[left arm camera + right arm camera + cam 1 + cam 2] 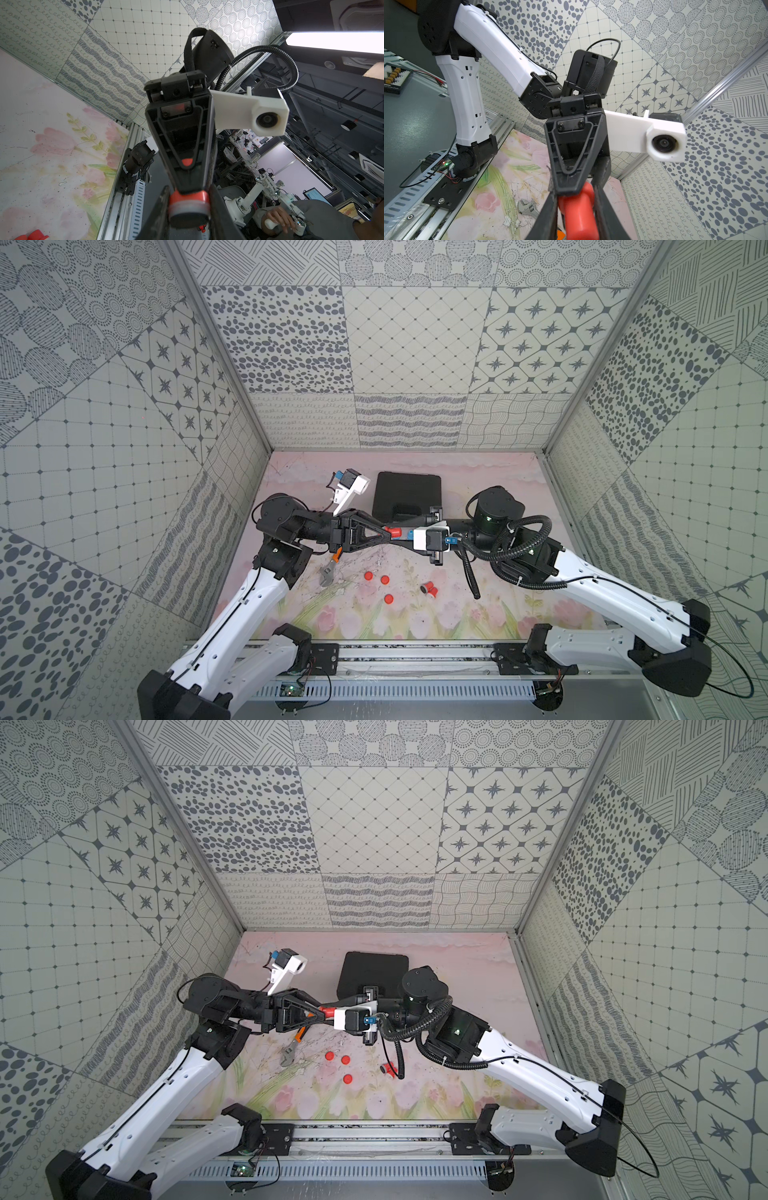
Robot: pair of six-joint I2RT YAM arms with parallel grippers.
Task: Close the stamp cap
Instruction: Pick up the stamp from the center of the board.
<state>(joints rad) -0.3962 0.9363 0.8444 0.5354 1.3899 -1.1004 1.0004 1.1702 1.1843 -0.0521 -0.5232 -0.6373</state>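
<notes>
Stamp (580,220), likely light, rigid, slick: your right gripper (577,199) fingers are part open around its barrel; left gripper (189,199) fingers clamp its banded end.

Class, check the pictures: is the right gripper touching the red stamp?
Not touching. The right wrist view shows the right gripper part open around the red stamp.

White links (262,605), black joints (286,562); left end effector (392,533) black, triangular.
</notes>
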